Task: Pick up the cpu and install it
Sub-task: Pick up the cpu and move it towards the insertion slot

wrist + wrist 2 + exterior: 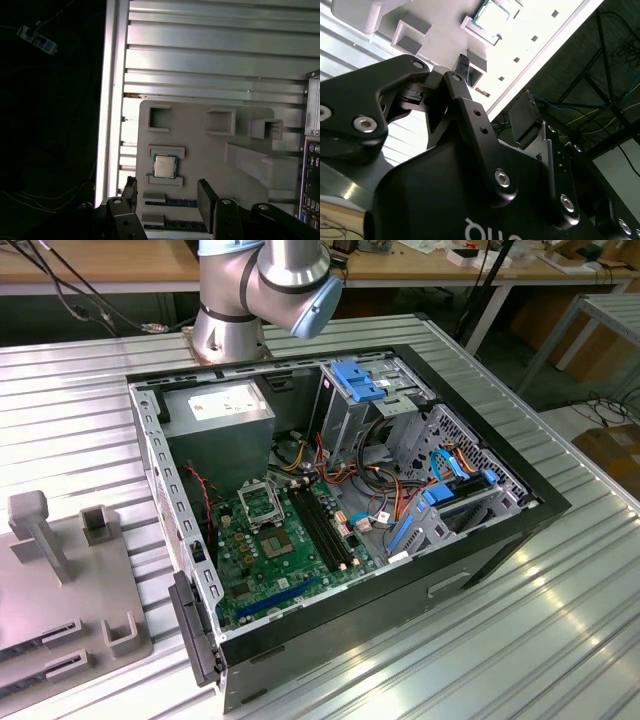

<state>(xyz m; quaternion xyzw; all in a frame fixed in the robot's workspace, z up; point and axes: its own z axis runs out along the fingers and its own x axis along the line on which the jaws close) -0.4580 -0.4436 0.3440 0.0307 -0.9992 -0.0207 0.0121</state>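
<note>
The cpu [165, 166], a small pale metal square, lies flat in a framed seat on the grey fixture plate [200, 150]; in the second wrist view the cpu [492, 12] sits in that same seat. In both wrist views my gripper [167, 192] [495, 92] hangs above the plate, short of the cpu. It is open, with nothing between its two black fingers [205, 192]. In the exterior view, the black square socket [262, 503] sits on the green board [285, 565] inside the opened computer case [480, 540].
The fixture plate [60, 580] carries raised grey brackets [220, 122] and slots with memory sticks [175, 202]. It lies on a ribbed metal table [215, 55] near the table's edge [107, 100]. Cables, drive cages and a power supply [225, 410] crowd the case. The arm's base [235, 320] stands behind the case.
</note>
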